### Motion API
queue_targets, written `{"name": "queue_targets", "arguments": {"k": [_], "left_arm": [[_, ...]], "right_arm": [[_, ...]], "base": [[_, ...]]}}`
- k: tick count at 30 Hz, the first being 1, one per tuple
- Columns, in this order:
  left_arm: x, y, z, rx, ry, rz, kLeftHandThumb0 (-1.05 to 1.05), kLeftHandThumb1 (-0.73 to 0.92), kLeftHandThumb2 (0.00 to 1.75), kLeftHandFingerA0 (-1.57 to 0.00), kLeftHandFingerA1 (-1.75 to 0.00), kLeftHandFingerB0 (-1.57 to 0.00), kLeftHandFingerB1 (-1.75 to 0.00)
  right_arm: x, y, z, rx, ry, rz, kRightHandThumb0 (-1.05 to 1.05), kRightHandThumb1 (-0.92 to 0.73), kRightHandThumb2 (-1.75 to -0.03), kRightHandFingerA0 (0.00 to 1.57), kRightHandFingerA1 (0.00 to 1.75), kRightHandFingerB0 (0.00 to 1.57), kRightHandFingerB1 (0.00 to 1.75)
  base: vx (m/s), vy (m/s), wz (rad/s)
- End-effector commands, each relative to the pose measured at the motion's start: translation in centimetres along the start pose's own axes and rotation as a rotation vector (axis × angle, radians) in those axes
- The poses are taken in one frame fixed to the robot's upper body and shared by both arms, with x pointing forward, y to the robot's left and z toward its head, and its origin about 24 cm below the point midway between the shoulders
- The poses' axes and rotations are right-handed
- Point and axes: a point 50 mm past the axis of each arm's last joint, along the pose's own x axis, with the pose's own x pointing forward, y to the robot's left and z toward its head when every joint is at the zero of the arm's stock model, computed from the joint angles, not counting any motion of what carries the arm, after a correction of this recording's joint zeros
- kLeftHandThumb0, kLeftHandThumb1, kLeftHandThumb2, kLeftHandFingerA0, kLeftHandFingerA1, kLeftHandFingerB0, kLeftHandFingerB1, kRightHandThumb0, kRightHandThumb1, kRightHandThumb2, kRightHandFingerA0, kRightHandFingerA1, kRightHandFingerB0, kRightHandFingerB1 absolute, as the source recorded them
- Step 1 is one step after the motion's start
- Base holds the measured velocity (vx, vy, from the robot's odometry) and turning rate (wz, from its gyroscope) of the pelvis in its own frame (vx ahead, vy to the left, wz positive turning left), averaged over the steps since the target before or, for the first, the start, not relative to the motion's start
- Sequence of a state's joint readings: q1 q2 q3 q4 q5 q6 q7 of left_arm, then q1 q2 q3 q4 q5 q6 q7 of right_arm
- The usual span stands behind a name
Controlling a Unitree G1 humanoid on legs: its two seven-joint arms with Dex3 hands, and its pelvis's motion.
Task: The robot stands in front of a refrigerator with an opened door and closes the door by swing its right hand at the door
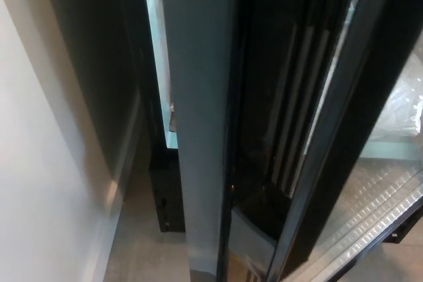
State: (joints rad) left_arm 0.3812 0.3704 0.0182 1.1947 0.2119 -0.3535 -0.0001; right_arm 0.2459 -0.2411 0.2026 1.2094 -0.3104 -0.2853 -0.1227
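Neither robot hand shows, so their state can't be told. Front and centre, the refrigerator door (201,130) stands edge-on, a tall, flat grey slab with a glossy black frame. Behind it, a lit interior strip glows pale; at right, a ribbed shelf (370,209) and crinkled plastic bag (406,113).

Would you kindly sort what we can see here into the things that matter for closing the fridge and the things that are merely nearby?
Belongs to the job:
- refrigerator door, open, seen edge-on
- refrigerator interior
No robot hand is in view.

Just nearby:
- wall
- floor
- clear plastic bag inside the fridge
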Motion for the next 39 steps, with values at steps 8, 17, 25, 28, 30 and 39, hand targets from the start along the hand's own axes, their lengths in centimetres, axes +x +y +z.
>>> {"name": "queue_targets", "arguments": {"k": [8, 17, 25, 28, 30, 39], "left_arm": [[-1.1, 1.0, -1.1, 0.026, -0.073, 0.069, -0.42, 0.69, 0.61, -0.53, -0.38, -0.42, -0.35], [-1.5, 0.7, -1.7, 0.009, -0.065, 0.079, -0.46, 0.70, 0.61, -0.50, -0.37, -0.41, -0.34], [-1.6, 0.6, -1.6, -0.084, -0.091, 0.093, -0.55, 0.74, 0.63, -0.47, -0.37, -0.37, -0.33], [-1.5, 0.6, -1.5, -0.121, -0.093, 0.100, -0.56, 0.75, 0.63, -0.44, -0.36, -0.36, -0.32], [-1.7, 0.6, -1.5, -0.129, -0.120, 0.095, -0.61, 0.76, 0.64, -0.45, -0.37, -0.35, -0.33], [-2.0, 0.7, -1.5, -0.142, -0.145, 0.097, -0.61, 0.81, 0.66, -0.43, -0.36, -0.36, -0.33]], "right_arm": [[-0.9, -0.6, -0.6, -0.049, -0.128, -0.073, -0.46, -0.75, -0.63, 0.59, 0.40, 0.46, 0.36], [-1.3, -0.3, -0.8, -0.064, -0.154, -0.098, -0.58, -0.81, -0.65, 0.28, 0.31, 0.31, 0.31], [-3.1, -1.5, 3.8, 0.067, -0.581, -0.383, -0.62, -0.86, -0.66, 0.26, 0.30, 0.25, 0.30], [-4.9, -2.2, 5.5, 0.110, -0.762, -0.444, -0.60, -0.86, -0.66, 0.26, 0.30, 0.25, 0.30], [-6.8, -2.8, 6.7, 0.151, -0.912, -0.475, -0.57, -0.82, -0.65, 0.23, 0.30, 0.24, 0.30], [-15.4, -5.0, 10.8, 0.227, -1.307, -0.600, -0.54, -0.80, -0.64, 0.27, 0.33, 0.29, 0.33]], "base": [[0.00, 0.000, 0.00], [0.00, 0.000, 0.00], [0.00, 0.000, 0.00], [0.00, 0.000, 0.00], [0.00, 0.000, 0.00], [0.00, 0.000, 0.00]]}}
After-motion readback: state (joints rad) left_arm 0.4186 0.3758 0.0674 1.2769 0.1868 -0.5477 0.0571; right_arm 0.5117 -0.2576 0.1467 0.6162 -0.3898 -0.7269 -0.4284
